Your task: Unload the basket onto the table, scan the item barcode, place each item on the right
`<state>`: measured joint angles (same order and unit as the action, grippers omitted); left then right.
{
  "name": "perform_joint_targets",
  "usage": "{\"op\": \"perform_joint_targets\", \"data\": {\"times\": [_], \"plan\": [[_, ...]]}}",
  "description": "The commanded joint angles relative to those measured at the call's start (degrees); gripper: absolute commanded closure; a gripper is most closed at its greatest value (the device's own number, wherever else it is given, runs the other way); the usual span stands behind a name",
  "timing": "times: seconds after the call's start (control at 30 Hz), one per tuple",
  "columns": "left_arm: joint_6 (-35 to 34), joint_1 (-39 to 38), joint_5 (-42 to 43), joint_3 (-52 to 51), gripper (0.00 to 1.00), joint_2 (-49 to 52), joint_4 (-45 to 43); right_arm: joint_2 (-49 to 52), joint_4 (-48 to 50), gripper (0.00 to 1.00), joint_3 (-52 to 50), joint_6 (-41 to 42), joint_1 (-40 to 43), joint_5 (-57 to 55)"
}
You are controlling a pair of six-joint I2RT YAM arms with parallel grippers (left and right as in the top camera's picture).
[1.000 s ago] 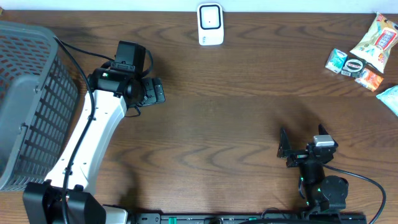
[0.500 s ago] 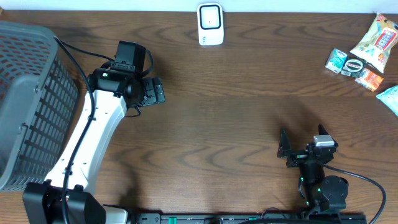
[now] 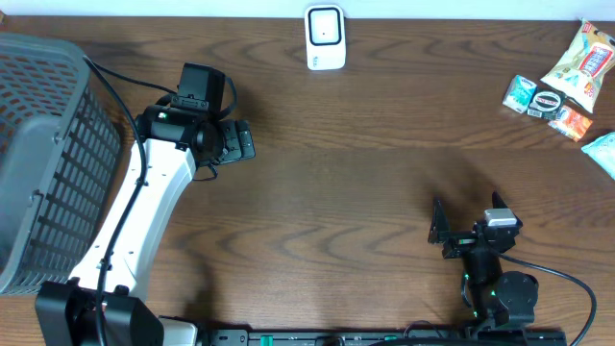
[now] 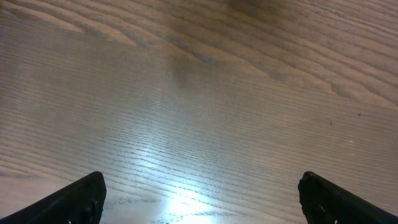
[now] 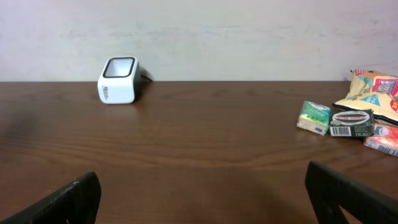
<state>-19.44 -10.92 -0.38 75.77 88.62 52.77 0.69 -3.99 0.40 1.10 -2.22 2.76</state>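
Left gripper [image 3: 238,140] spread wide, empty, over dark wooden table [image 3: 365,192]. Right gripper [image 3: 468,217] likewise (nothing held). White boxy barcode scanner [image 3: 325,37] and small colourful snack packets [image 3: 548,98] well apart.

At nine o'clock we see the grey basket [image 3: 82,163] cut by the frame edge; at three o'clock a teal packet [image 3: 603,151] is cropped, its print unreadable.
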Motion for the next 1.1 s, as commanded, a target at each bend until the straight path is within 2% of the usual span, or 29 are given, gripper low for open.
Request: {"op": "perform_joint_targets", "data": {"times": [0.0, 0.1, 0.23, 0.5, 0.73, 0.87, 1.07], "plan": [[0.3, 0.3, -0.7, 0.3, 0.02, 0.1, 0.3, -0.4, -0.3, 0.01, -0.1, 1.0, 0.3, -0.7], [0.4, 0.3, -0.7, 0.3, 0.03, 0.1, 0.3, -0.4, -0.3, 0.01, -0.1, 1.0, 0.3, -0.7], [4.1, 0.3, -3.6, 0.3, 0.02, 0.1, 1.0, -0.4, -0.3, 0.01, -0.1, 1.0, 0.3, -0.7], [4.2, 0.2, -1.2, -4.7, 0.02, -0.9, 0.9, -0.4, -0.3, 0.01, -0.1, 1.0, 0.3, -0.7], [4.8, 0.3, -0.5, -19.7, 0.02, -6.1, -10.0, -0.4, -0.3, 0.01, -0.1, 1.0, 0.3, -0.7], [12.5, 1.0, 6.0, -28.5, 0.02, -11.8, -18.8, -0.4, -0.3, 0.01, -0.1, 1.0, 0.3, -0.7], [13.4, 3.4, 6.8, -33.7, 0.02, -20.9, -19.9, -0.4, -0.3, 0.01, -0.1, 1.0, 0.3, -0.7]]}}
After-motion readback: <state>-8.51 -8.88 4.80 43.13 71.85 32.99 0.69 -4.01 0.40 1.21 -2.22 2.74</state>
